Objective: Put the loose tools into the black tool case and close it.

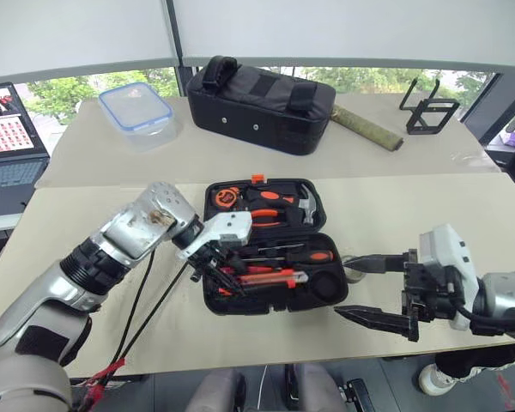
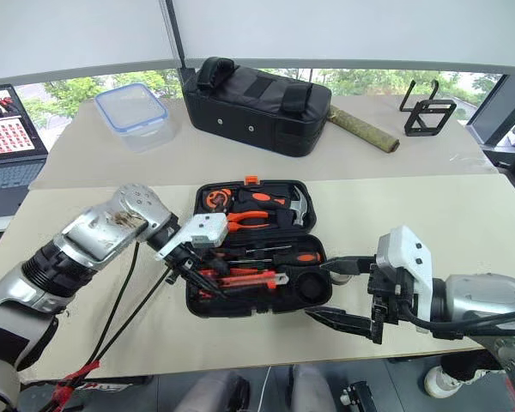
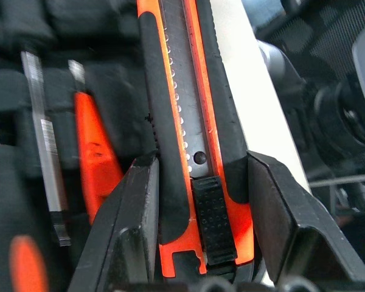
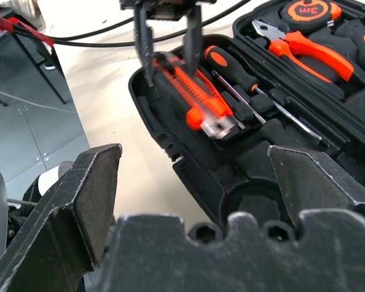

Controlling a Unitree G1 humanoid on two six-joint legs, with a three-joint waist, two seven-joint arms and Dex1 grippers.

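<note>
Centrally in the head views lies the black tool case, a hard-plastic clamshell with rounded corners, spread open on the pale tabletop. Its far half holds orange-handled pliers, a hammer with a bright metal head and a round orange tape measure. Its near half has moulded black slots, with an orange-and-black screwdriver lying across them and a round recess at the right end.

The left gripper reaches in from the left of the frame and is closed on the utility knife, a long black-and-orange body with a ridged black slider and a metal strip down its middle. In the left wrist view the two black fingers press against both sides of the knife's rear end. The knife lies along the near half of the case, its blade end toward the round recess.

The right gripper sits at the lower right of the frame, just beside the case's right edge, its two black, pointed fingers spread wide and holding nothing. A small tape roll rests on the table between the case and this gripper.

Across the upper part of the frame stand a black fabric bag, a clear plastic box with a blue rim, a brownish rolled cylinder and a black wire stand. A laptop sits at the upper left edge. Black cables trail from the left arm across the table.
</note>
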